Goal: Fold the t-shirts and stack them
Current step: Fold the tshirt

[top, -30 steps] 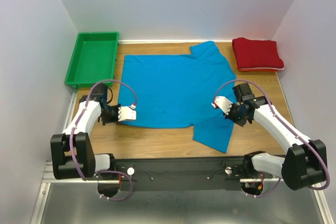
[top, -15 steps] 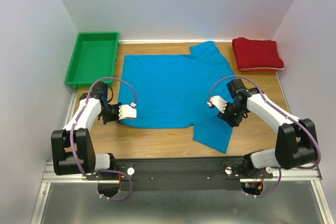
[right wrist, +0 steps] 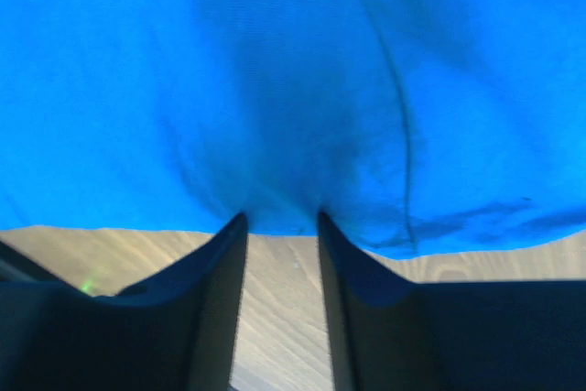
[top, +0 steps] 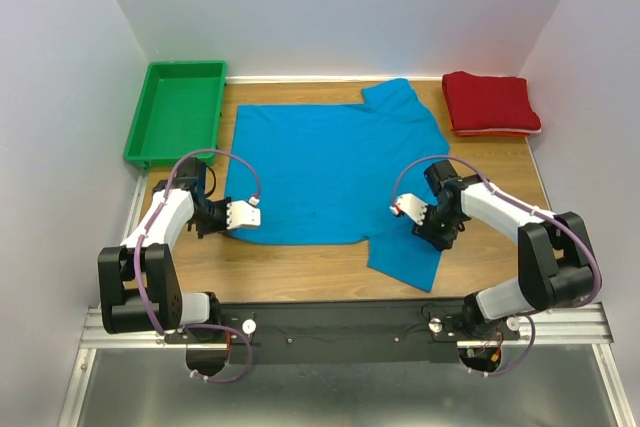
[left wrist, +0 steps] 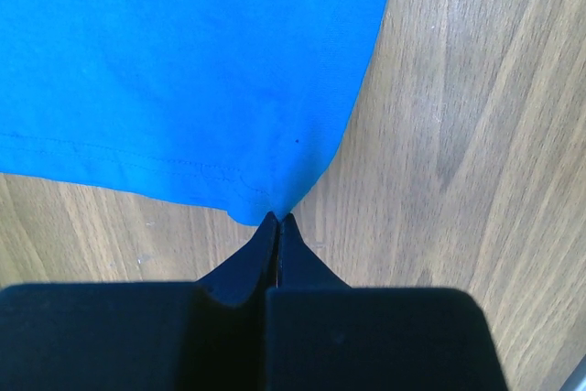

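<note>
The blue t-shirt (top: pixel 330 172) lies spread on the worktop (top: pixel 300 267) just beside the green tray (top: pixel 175 112), and the folded red t-shirt (top: pixel 490 102) sits well away from the tray. The left gripper (left wrist: pixel 276 219) pinches the blue t-shirt's tray-side hem corner. The right gripper (right wrist: pixel 282 217) stands parted at its right edge.

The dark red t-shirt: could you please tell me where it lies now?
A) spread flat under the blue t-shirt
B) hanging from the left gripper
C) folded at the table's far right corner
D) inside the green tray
C: the dark red t-shirt sits folded at the far right corner of the table, apart from the blue t-shirt.
</note>
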